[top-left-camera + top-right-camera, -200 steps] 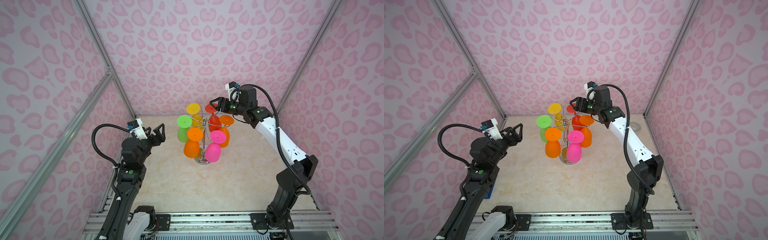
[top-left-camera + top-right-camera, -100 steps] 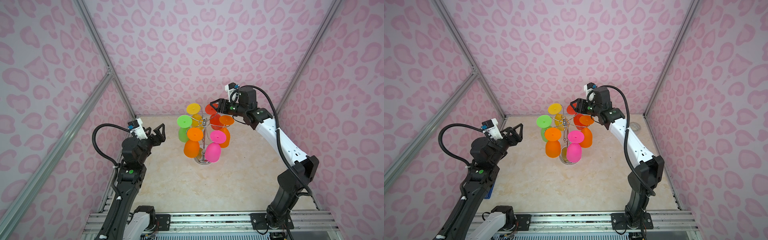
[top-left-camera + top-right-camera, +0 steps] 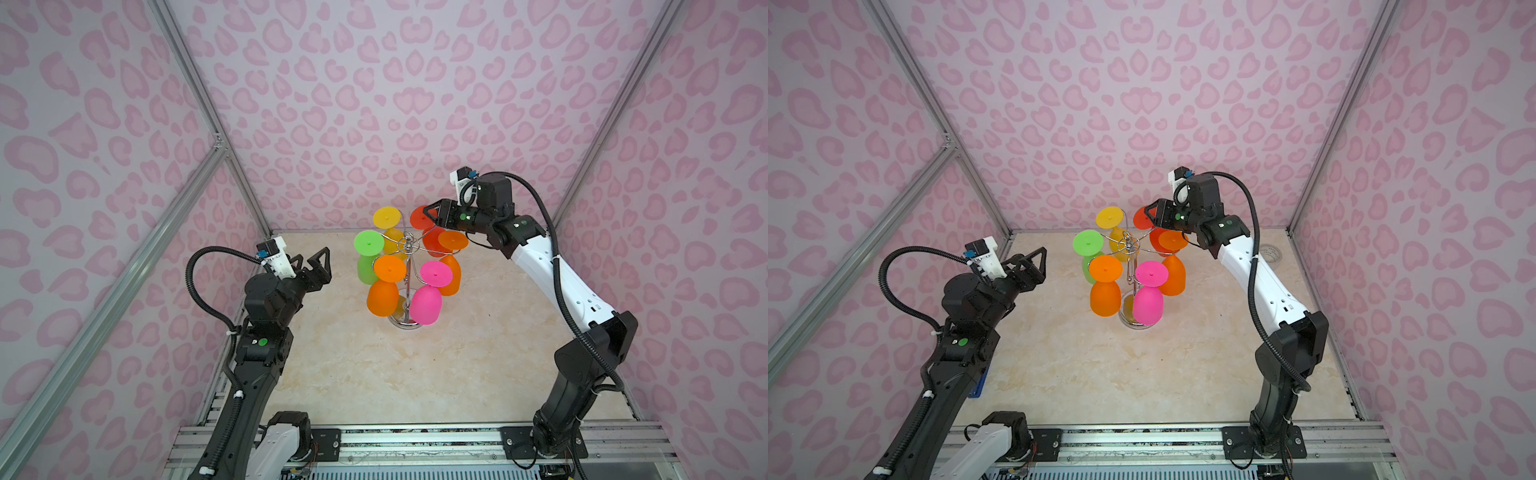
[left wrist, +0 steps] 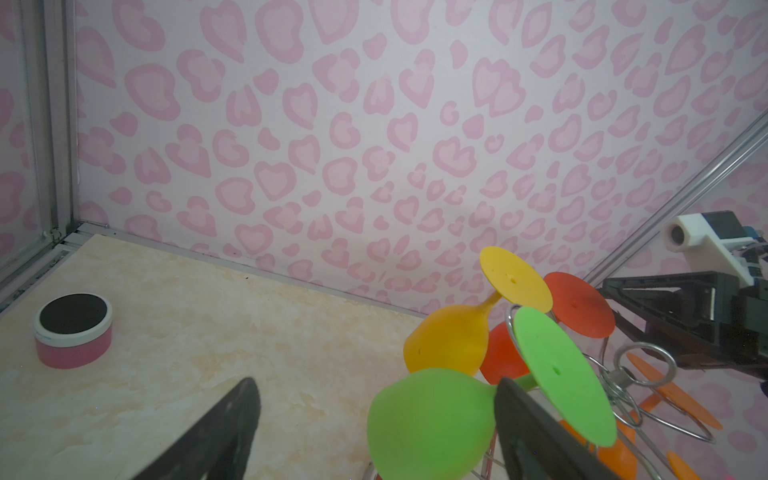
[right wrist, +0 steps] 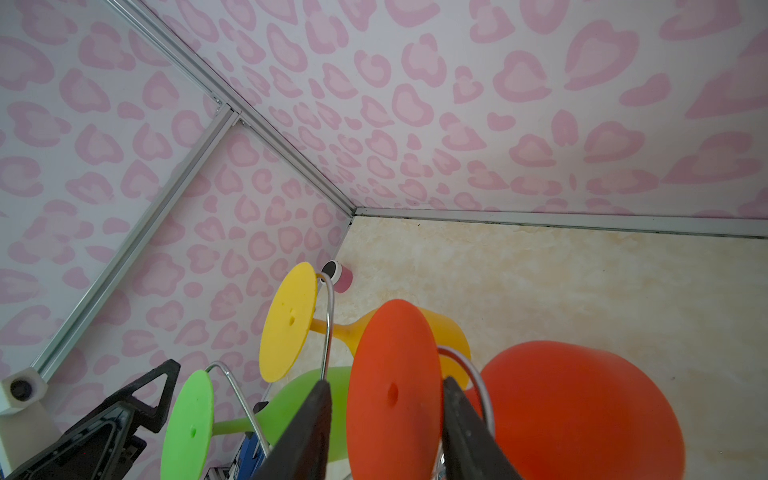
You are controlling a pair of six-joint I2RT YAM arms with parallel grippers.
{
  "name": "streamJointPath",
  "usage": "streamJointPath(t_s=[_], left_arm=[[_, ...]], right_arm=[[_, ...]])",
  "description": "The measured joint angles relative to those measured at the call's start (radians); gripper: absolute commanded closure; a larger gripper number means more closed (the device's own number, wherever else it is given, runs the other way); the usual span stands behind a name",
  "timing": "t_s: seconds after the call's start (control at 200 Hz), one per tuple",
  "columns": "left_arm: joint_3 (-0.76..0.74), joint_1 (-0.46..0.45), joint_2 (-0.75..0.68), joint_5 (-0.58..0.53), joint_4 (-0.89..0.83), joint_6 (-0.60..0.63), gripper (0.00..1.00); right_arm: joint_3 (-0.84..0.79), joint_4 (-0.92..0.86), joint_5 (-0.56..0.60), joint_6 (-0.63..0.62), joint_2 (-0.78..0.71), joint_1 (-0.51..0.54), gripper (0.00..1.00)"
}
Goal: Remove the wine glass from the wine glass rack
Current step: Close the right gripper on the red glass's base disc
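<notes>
From the shiny chrome wire rack (image 3: 408,246), you get open beige marbled floor (image 3: 415,374) at six o'clock; a yellow plastic glass (image 3: 387,217) blocks eleven.

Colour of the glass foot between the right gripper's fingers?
Red glass foot, clearest in the right wrist view.

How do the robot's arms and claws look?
The left arm is mostly black; the right arm is black with a white forearm. Each has a ribbed black cable, green dot and white camera block. The left claw and right claw have black triangular fingers.
</notes>
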Motion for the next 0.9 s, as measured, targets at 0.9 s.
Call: streamJointPath(t_s=[0.9], left_arm=[[-0.002,0.001,0.000,-0.004,0.000,0.000,0.10]], right_arm=[[-0.056,0.057,-0.069,0.111,-0.001,-0.063,0.94]])
